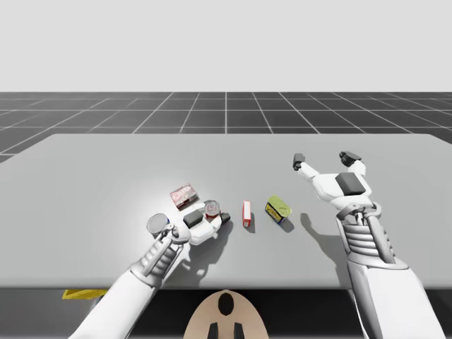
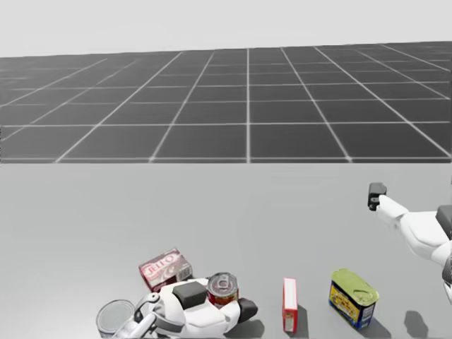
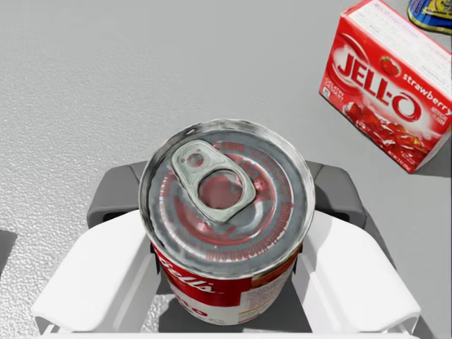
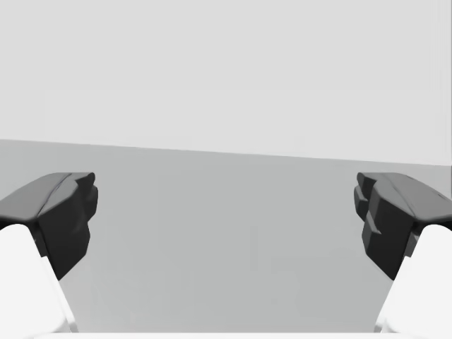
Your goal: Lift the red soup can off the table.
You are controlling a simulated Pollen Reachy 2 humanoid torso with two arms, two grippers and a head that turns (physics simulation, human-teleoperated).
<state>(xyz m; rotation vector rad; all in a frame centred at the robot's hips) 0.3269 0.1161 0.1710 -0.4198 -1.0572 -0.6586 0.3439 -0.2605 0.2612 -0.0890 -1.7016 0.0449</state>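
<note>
The red soup can (image 3: 224, 212) stands upright with its silver pull-tab lid facing the left wrist camera. My left gripper (image 3: 226, 205) is shut on it, one dark pad pressed against each side. In the high view the red soup can (image 1: 213, 209) sits in my left gripper (image 1: 214, 213) at the table's front middle. The head view shows the red soup can (image 2: 223, 289) with white fingers (image 2: 212, 318) around it. I cannot tell whether its base touches the table. My right gripper (image 1: 323, 159) hangs open over the right side, holding nothing, and my right gripper (image 4: 226, 219) faces bare table.
A red gelatin box (image 1: 183, 195) lies just behind the can. To its right stand a slim red-and-white box (image 1: 246, 213) and a yellow-and-blue tin (image 1: 278, 210). A grey round can-like thing (image 1: 157, 224) sits by my left wrist. The grey table (image 1: 106, 169) stretches far back.
</note>
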